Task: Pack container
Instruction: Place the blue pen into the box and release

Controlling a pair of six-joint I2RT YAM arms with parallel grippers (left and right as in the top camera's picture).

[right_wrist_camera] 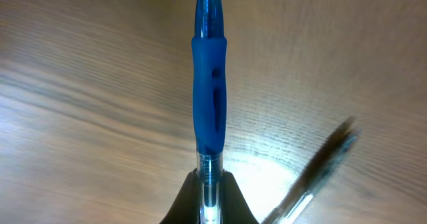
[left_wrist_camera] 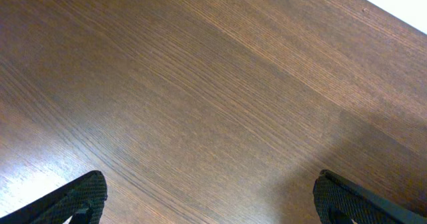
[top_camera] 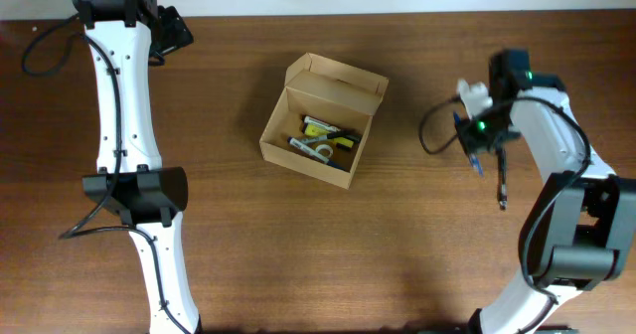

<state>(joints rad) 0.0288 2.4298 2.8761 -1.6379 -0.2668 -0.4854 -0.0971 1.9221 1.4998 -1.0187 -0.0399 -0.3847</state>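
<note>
The container (top_camera: 343,76), a small tan cardboard box with its flap lid open, sits at the table's middle and holds several small items, some yellow and black. My right gripper (top_camera: 475,145) is to the right of the box and is shut on a blue pen (right_wrist_camera: 209,84), whose tip points away from the fingers (right_wrist_camera: 209,199). A second, dark pen (top_camera: 501,180) lies on the table just right of the gripper and shows blurred in the right wrist view (right_wrist_camera: 319,171). My left gripper (left_wrist_camera: 210,201) is open and empty over bare wood at the far left back.
The brown wooden table (top_camera: 397,254) has a pale strip along its far edge. The left arm's white links (top_camera: 124,95) run down the left side. The right arm's base (top_camera: 432,331) stands at the near edge.
</note>
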